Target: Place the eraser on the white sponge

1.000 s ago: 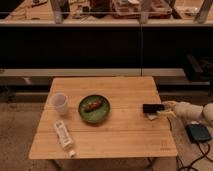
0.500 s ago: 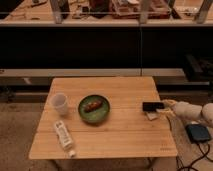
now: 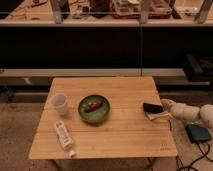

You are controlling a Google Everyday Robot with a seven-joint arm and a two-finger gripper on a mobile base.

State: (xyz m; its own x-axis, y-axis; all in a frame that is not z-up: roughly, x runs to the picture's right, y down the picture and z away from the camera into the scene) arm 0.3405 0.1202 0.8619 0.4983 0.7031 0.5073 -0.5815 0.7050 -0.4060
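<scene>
Pincer (image 3: 167, 106) at desk's right edge, just beside eraser (image 3: 152, 107); fingers open. Eraser lies flat on desk (image 3: 125, 135), its near edge touching or overlapping sponge (image 3: 156, 116). Green bowl (image 3: 94, 109) with brownish food mid-desk; white cup (image 3: 60, 103) left of it; bottle (image 3: 64, 136) lying front-left.

Hand (image 3: 166, 106) beside eraser (image 3: 152, 107) (table's right edge)
</scene>
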